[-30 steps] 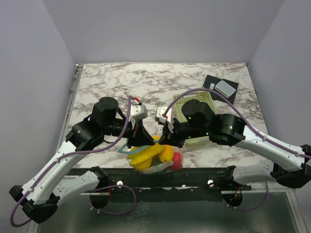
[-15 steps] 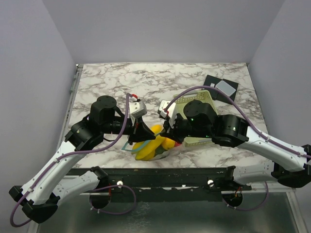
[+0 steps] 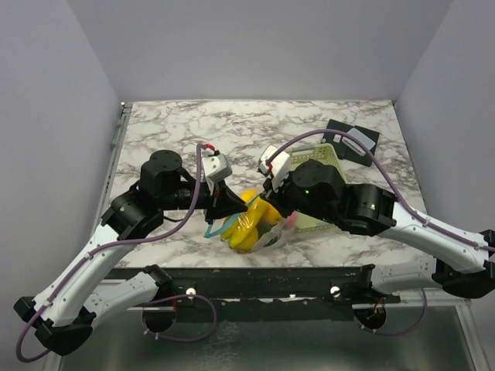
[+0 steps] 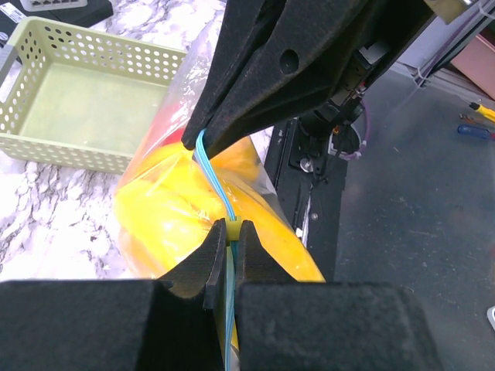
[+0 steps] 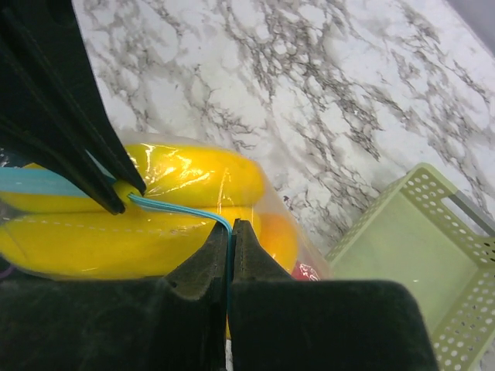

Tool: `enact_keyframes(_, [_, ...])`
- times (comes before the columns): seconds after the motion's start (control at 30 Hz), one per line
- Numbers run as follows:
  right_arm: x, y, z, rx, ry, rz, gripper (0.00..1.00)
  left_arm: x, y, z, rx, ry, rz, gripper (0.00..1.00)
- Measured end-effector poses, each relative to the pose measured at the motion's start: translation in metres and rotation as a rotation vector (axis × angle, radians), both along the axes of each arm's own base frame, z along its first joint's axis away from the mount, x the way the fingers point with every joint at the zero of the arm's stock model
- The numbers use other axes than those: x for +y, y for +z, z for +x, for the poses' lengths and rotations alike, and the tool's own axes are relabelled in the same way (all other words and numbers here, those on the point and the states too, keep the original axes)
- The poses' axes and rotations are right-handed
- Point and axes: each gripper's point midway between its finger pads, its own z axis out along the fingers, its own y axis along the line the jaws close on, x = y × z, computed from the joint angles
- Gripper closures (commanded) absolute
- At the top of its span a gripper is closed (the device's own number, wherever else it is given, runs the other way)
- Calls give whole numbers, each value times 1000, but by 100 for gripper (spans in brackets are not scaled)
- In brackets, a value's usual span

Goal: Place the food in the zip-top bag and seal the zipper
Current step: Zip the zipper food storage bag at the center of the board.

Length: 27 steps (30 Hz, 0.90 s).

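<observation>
Marbled tabletop (image 3: 232, 127) carries a green basket (image 4: 77, 46). Bag (image 3: 267, 238) is at front centre, beside the basket, with yellow and red food (image 3: 246, 226) inside. Left pincer (image 4: 230, 232) and right pincer (image 5: 230, 228) are each clamped on the blue zipper (image 4: 216, 182), close together.

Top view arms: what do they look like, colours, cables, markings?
Both arms have white lower links and bulky black joints. The left arm and right arm each carry a purple cable looping to a white, red-tipped wrist block. The left hand and right hand have matte black wedge-shaped fingers.
</observation>
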Motion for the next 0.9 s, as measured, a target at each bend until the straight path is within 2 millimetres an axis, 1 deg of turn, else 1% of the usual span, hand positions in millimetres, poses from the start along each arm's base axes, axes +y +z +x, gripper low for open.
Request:
enact_keyframes(0.27, [-11, 3, 19, -48, -134, -3, 99, 0, 2, 5, -15, 22, -4, 100])
enact_keyframes(0.57, [-25, -2, 37, -87, -284, -19, 99, 1, 0, 7, -14, 37, 4, 100])
enact_keyframes(0.73, [-41, -4, 50, -130, -401, -41, 99, 4, 0, 3, -6, 35, 9, 100])
enact_keyframes(0.9, [-63, -4, 62, -184, -525, -72, 100, 11, -1, -9, 11, 18, 13, 100])
